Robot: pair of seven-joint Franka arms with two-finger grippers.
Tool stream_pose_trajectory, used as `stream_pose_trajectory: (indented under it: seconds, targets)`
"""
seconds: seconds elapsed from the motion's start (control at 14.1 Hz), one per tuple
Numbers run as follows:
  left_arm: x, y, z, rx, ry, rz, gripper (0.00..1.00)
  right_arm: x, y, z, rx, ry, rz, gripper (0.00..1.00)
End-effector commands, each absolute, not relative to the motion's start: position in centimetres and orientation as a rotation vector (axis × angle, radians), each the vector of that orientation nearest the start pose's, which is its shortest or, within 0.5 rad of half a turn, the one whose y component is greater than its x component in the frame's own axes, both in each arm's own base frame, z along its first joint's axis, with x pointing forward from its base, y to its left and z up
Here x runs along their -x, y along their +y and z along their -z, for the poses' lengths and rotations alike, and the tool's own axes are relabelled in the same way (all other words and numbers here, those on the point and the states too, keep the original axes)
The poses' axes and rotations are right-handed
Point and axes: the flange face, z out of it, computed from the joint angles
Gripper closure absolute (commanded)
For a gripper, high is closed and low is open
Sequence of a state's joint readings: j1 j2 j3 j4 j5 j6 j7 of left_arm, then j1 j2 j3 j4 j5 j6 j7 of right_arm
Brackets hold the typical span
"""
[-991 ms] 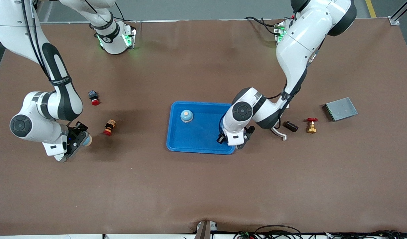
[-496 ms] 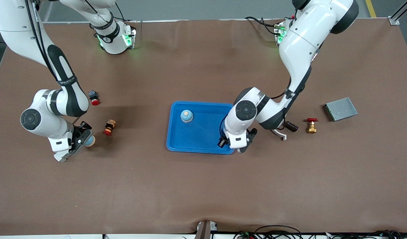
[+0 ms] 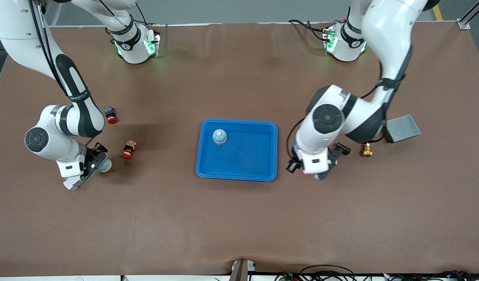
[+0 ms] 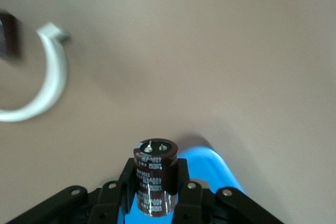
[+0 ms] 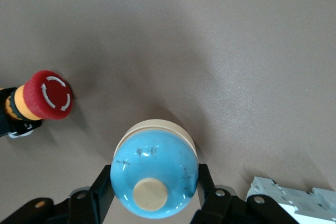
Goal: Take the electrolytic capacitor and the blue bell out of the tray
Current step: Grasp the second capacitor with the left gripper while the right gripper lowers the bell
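The left gripper (image 4: 156, 203) has its fingers clamped on the capacitor (image 4: 155, 177), a dark brown can standing upright between the pads, terminals up. It hangs over bare tabletop just off the blue tray (image 3: 239, 171), toward the left arm's end; a corner of the tray peeks in beneath it in the left wrist view. A white curved piece (image 4: 44, 85) lies on the table well apart from the can.

Over at the right arm's end, the right gripper (image 5: 152, 198) is closed on a blue bell (image 5: 154, 174) with a cream base and button, down low by the brown mat (image 3: 239, 226). A red emergency-stop button (image 5: 46, 96) lies near it. A second blue bell (image 3: 219, 136) already sits inside the tray. A grey metal box (image 3: 402, 128) and a brass valve (image 3: 366, 150) rest by the left arm.
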State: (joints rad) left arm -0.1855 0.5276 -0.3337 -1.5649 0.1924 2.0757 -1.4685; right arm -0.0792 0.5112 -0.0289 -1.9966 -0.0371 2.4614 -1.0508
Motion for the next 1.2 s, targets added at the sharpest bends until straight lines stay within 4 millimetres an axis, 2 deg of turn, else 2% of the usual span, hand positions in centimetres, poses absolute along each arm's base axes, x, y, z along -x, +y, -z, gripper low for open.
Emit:
stream_pose_trajectory:
  seconds: [0.0,0.07,0.14,0.28,0.42,0.5,0.57,0.71,0.85,0.92,1.13]
  targets:
    - [-60.0,-23.6,-36.1,2.812,-1.25,0.008,1.0,-59.9,-6.7,-19.3,2.768,-1.496,-0.073,0.82]
    - [-60.3,-20.1,-36.2,2.814,-1.214,0.001,1.0,-59.8,-6.8,-19.1,2.769,-1.494,-0.073,0.82]
    - [-60.3,-17.7,-36.1,2.821,-1.17,-0.01,1.0,-59.9,-6.8,-19.1,2.772,-1.496,-0.065,0.82]
    - [-60.5,-14.2,-35.5,2.829,-1.117,-0.038,1.0,-59.9,-6.6,-18.6,2.77,-1.5,-0.062,0.82]
    - [-60.7,-9.6,-34.2,2.832,-1.085,-0.073,1.0,-59.9,-6.6,-18.5,2.774,-1.5,-0.051,0.81]
    - [-61.1,-7.2,-33.8,2.846,-1.061,-0.08,1.0,-60.0,-6.6,-18.5,2.775,-1.498,-0.049,0.78]
    - [-61.2,-5.8,-33.2,2.859,-1.034,-0.091,1.0,-60.0,-6.6,-18.5,2.775,-1.498,-0.049,0.67]
    - [-61.4,-3.4,-31.6,2.861,-1.033,-0.112,1.0,-60.0,-6.7,-18.4,2.779,-1.481,-0.049,0.36]
    - [-61.9,0.0,-29.2,2.88,-1.043,-0.119,1.0,-60.0,-6.9,-18.5,2.786,-1.467,-0.045,0.0]
    - [-62.1,1.8,-28.2,2.905,-1.014,-0.126,1.0,-60.0,-7.1,-18.5,2.787,-1.461,-0.049,0.0]
    - [-62.1,5.3,-25.1,2.944,-0.91,-0.138,1.0,-60.1,-6.7,-18.9,2.781,-1.447,-0.071,0.0]
